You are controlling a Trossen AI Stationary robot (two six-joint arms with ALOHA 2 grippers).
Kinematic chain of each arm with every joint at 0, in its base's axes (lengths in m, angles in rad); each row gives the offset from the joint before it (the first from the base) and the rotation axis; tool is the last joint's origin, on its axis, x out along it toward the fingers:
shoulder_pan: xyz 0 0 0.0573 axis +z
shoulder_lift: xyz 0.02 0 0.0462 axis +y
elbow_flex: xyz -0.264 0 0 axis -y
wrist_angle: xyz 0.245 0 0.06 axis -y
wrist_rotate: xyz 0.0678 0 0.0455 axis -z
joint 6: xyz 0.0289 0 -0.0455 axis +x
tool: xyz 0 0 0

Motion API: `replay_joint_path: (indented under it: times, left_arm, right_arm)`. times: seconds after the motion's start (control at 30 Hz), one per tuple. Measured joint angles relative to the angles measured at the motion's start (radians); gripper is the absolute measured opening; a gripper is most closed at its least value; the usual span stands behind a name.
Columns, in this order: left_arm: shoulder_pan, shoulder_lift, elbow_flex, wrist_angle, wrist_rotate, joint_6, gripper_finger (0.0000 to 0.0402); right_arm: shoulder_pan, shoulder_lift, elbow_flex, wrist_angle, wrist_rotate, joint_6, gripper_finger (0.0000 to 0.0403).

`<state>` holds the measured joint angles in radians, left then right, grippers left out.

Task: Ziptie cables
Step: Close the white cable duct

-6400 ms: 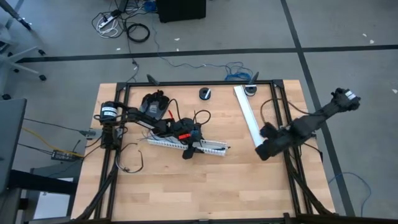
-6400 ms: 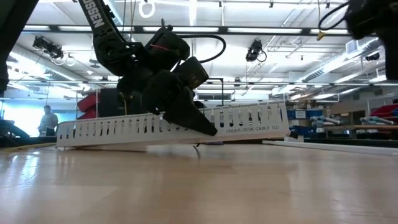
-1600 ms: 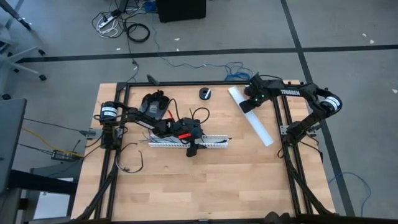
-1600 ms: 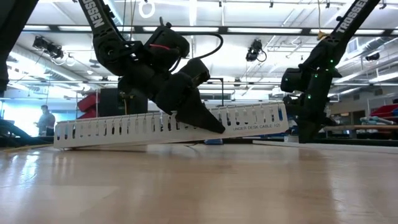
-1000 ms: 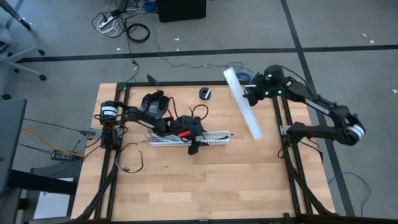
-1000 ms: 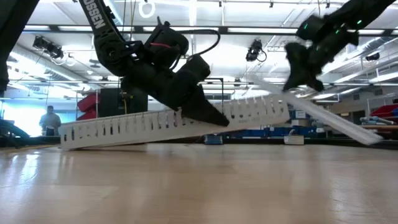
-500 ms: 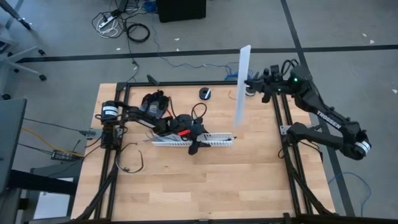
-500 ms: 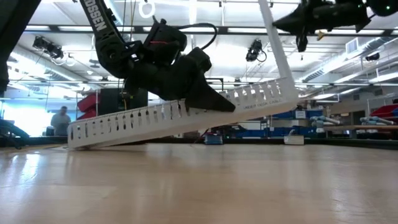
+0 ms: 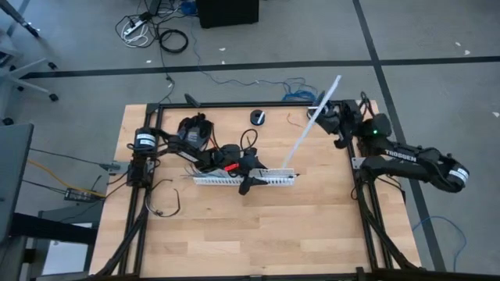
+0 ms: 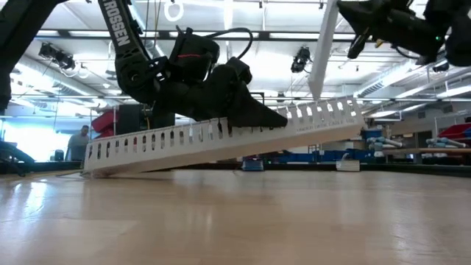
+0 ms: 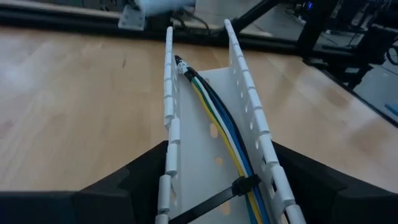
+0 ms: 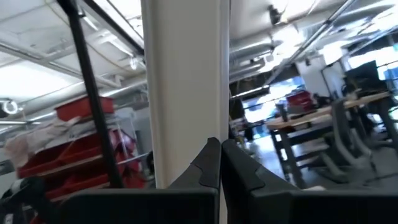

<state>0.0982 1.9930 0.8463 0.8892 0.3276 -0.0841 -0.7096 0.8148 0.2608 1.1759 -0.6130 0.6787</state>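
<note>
Cables (image 11: 219,134) look thin and floppy, so grab them bunched by the zip tie (image 11: 217,198), between the left hand's (image 11: 211,186) duct-spread fingers.

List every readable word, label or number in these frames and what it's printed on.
"TROSSEN" on the right arm's link, white letters, high view.
"OSSEN", cut off by the picture edge, on the left arm's link, low view.
Small dark print on the side wall of the white slotted duct, low view: too blurred to read.
No readable text in either wrist view.
</note>
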Motion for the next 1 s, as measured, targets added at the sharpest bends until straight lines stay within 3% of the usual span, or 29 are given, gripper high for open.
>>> replay_joint_path:
  times: [0.3,0.57,0.87,1.0]
  left_arm:
    - [0.000,0.000,0.000,-0.027,-0.018,0.001,0.0243]
    - [0.000,0.000,0.000,-0.153,-0.098,0.050,0.0243]
    - [-0.002,0.000,0.000,-0.134,-0.068,0.048,0.0243]
    - [-0.002,0.000,0.000,-0.142,-0.106,0.024,0.0245]
  right_arm:
    - [0.113,0.051,-0.024,0.066,0.043,-0.051,0.0000]
    - [0.121,0.049,0.007,0.073,0.020,-0.062,0.0000]
    - [0.154,0.119,-0.004,0.061,0.015,-0.166,0.0000]
    - [0.167,0.159,-0.004,0.077,0.015,-0.176,0.0000]
